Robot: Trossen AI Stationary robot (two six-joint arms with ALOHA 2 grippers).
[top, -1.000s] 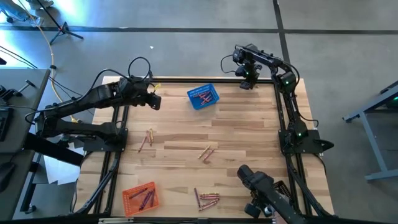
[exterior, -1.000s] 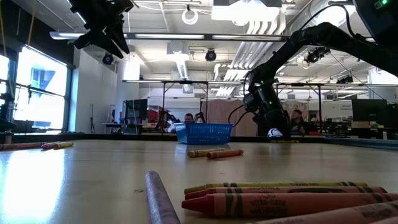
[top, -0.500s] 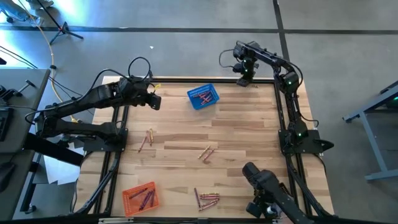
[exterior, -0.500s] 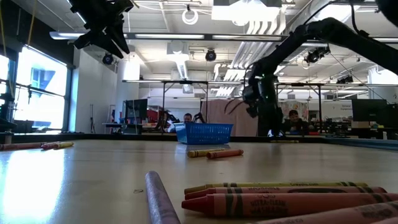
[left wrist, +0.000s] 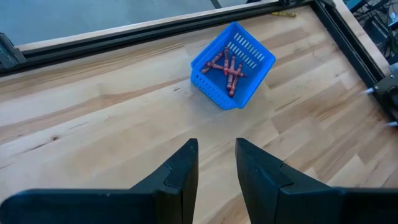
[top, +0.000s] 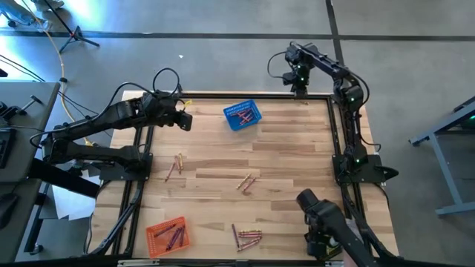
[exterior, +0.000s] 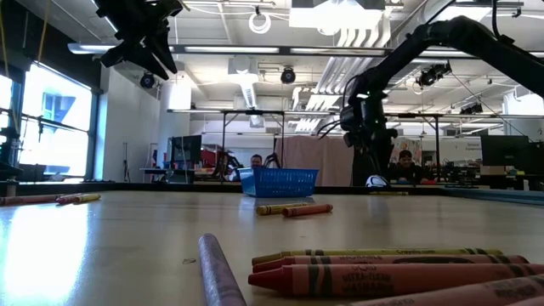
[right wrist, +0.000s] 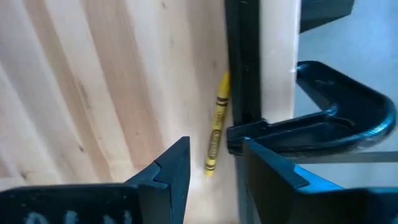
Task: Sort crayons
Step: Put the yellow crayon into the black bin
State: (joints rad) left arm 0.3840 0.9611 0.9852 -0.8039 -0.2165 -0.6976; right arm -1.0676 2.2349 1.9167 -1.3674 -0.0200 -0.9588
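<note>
Crayons lie in loose groups on the wooden table: three at the left, a pair (top: 246,182) in the middle and a bunch (top: 247,237) at the near edge. One yellow crayon (right wrist: 216,134) lies flat along the black rail at the far right corner. My right gripper (right wrist: 216,143) hangs open above it, pointing down, with a finger on either side and touching nothing. My left gripper (left wrist: 216,146) stands open in the air at the far left (top: 185,121), tipped down toward the blue basket (left wrist: 231,65), which holds several red crayons.
An orange basket (top: 168,235) with several crayons stands at the near left corner. Black frame rails (right wrist: 242,74) run along the table's edges, and a clamp (right wrist: 336,118) sits by the yellow crayon. A dark device (top: 323,222) stands at the near right corner.
My right gripper has risen from the table at the far right corner and shifted a little toward the far edge, rolling about its own axis as it went. Its fingers stay apart. The yellow crayon stays on the table.
</note>
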